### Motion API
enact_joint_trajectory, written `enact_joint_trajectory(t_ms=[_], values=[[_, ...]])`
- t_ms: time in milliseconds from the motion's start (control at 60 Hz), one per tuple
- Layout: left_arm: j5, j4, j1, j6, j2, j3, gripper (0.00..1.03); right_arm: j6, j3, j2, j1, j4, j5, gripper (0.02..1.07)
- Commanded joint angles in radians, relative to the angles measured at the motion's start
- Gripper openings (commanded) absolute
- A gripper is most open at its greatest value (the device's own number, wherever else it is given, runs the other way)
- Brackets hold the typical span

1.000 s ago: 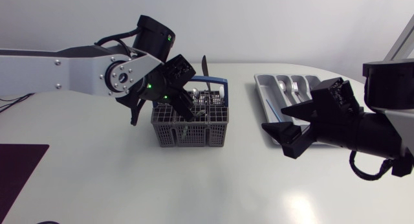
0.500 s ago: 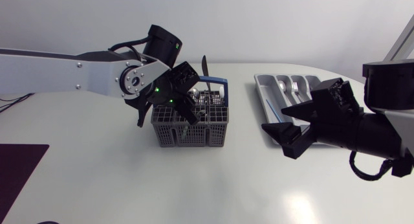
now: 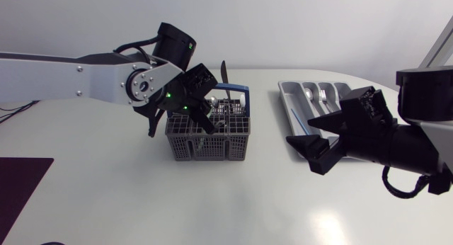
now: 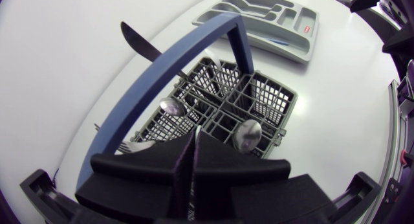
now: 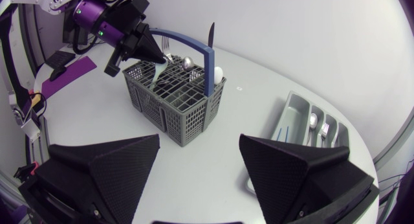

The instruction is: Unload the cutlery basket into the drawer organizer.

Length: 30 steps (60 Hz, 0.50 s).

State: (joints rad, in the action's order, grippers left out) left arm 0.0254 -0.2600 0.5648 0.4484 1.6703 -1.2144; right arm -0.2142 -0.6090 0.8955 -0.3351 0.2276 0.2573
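Grey basket [image 3: 205,147]: left gripper [image 4: 196,143] above it, jaws closed on a pale utensil [image 5: 158,74]; next, probably a straight lift. Right gripper [image 5: 199,146] jaws open.

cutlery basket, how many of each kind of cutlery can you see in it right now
knife: 1
spoons: 3
fork: 1
piece held in the left pincer, kind unclear: 1
total: 6
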Motion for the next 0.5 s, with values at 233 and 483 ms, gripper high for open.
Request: enact_joint_trajectory(t_ms=[233, 483], values=[[0.005, 0.154, 0.029, -0.013, -0.178, 0.177, 0.03, -0.017, 0.031, -0.021, -0.008, 0.004, -0.009, 0.91], [0.041, 0.337, 0.060, -0.019, -0.314, 0.302, 0.03, -0.017, 0.034, -0.036, -0.015, 0.001, -0.007, 0.91]])
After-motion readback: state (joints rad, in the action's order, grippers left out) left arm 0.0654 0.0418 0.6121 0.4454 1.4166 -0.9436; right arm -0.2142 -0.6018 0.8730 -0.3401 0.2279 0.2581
